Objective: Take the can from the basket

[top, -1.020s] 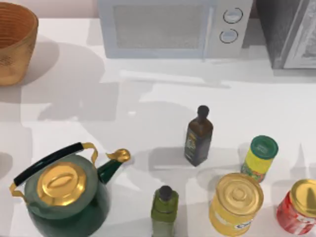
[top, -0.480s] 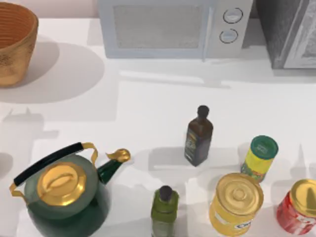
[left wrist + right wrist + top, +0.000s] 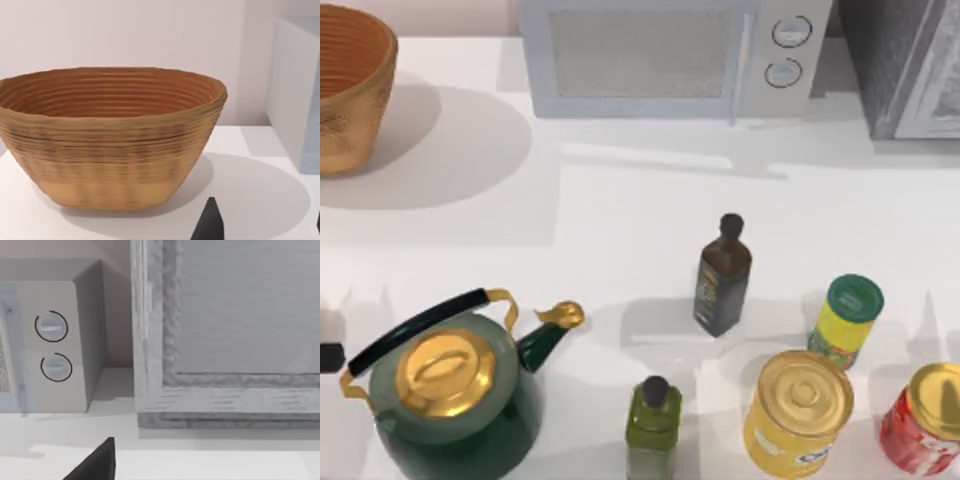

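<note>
The orange-brown wicker basket [image 3: 350, 85] stands at the table's far left corner, and it is close and upright in the left wrist view [image 3: 110, 145]. The can is hidden; only the basket's ribbed inner wall shows. My left gripper [image 3: 263, 227] hangs in front of the basket, short of it, open, with one dark fingertip [image 3: 207, 225] showing and nothing between the fingers. A dark bit of my left arm [image 3: 328, 356] pokes in at the table's left edge beside the kettle. One dark finger [image 3: 97, 462] of my right gripper shows before the grey cabinet.
A microwave [image 3: 660, 55] and a grey cabinet [image 3: 910, 65] line the back. Across the front stand a green kettle [image 3: 445, 390], an olive bottle [image 3: 653, 425], a dark bottle [image 3: 722, 280], a green-lidded jar [image 3: 847, 320], a yellow can [image 3: 798, 412] and a red can [image 3: 925, 420].
The arm shadows over the table's middle have drawn off to the left. A dark bit of my left arm has come in at the left edge. Nothing on the table moved.
</note>
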`<state>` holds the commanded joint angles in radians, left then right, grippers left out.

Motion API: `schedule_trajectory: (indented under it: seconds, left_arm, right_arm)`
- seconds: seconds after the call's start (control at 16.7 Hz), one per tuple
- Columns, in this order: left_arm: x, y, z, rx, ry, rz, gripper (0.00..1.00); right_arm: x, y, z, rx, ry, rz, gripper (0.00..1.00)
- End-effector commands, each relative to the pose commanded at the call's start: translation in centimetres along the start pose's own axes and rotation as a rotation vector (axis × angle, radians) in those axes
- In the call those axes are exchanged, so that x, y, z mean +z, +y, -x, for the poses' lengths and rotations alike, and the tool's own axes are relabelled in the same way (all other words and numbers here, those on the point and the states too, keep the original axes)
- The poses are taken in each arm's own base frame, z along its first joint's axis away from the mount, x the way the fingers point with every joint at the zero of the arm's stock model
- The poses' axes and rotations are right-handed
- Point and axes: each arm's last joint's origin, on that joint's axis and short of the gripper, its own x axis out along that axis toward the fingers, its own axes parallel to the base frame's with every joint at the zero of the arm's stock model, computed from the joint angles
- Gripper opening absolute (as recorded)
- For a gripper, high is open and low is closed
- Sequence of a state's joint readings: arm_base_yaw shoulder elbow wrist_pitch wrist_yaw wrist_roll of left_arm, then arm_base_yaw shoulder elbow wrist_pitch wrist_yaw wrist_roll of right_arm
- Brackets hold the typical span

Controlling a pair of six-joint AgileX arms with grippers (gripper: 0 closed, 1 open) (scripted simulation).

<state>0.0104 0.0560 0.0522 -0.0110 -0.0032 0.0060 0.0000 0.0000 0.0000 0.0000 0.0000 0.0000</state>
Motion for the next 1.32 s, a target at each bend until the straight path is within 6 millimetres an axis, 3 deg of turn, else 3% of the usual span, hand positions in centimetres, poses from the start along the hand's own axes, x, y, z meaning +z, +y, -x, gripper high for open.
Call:
schedule_trajectory:
  seconds: [0.18, 0.54, 0.72, 0.9, 1.08, 1.2, 1.32]
  left_arm:
    - [-1.2, -0.1, 0.0, -0.014, -0.015, 0.005, 0.00]
    - [-1.0, -0.1, 0.0, -0.018, -0.013, 0.004, 0.00]
    - [1.3, -0.3, -0.1, -0.103, -0.053, 0.010, 0.00]
    - [5.4, -0.9, -1.0, -0.280, -0.114, 0.008, 0.00]
    - [9.8, -1.9, -3.8, -0.510, -0.159, -0.004, 0.00]
    - [12.0, -2.8, -7.1, -0.676, -0.169, -0.015, 0.00]
    - [12.9, -4.0, -11.5, -0.846, -0.164, -0.023, 0.00]
  right_arm:
    - [0.0, 0.0, 0.0, 0.000, 0.000, 0.000, 1.00]
    - [0.0, 0.0, 0.0, 0.000, 0.000, 0.000, 1.00]
    - [0.0, 0.0, 0.0, 0.000, 0.000, 0.000, 1.00]
    - [0.0, 0.0, 0.0, 0.000, 0.000, 0.000, 1.00]
    - [0.0, 0.0, 0.0, 0.000, 0.000, 0.000, 1.00]
    - [0.0, 0.0, 0.0, 0.000, 0.000, 0.000, 1.00]
    - [0.0, 0.0, 0.0, 0.000, 0.000, 0.000, 1.00]
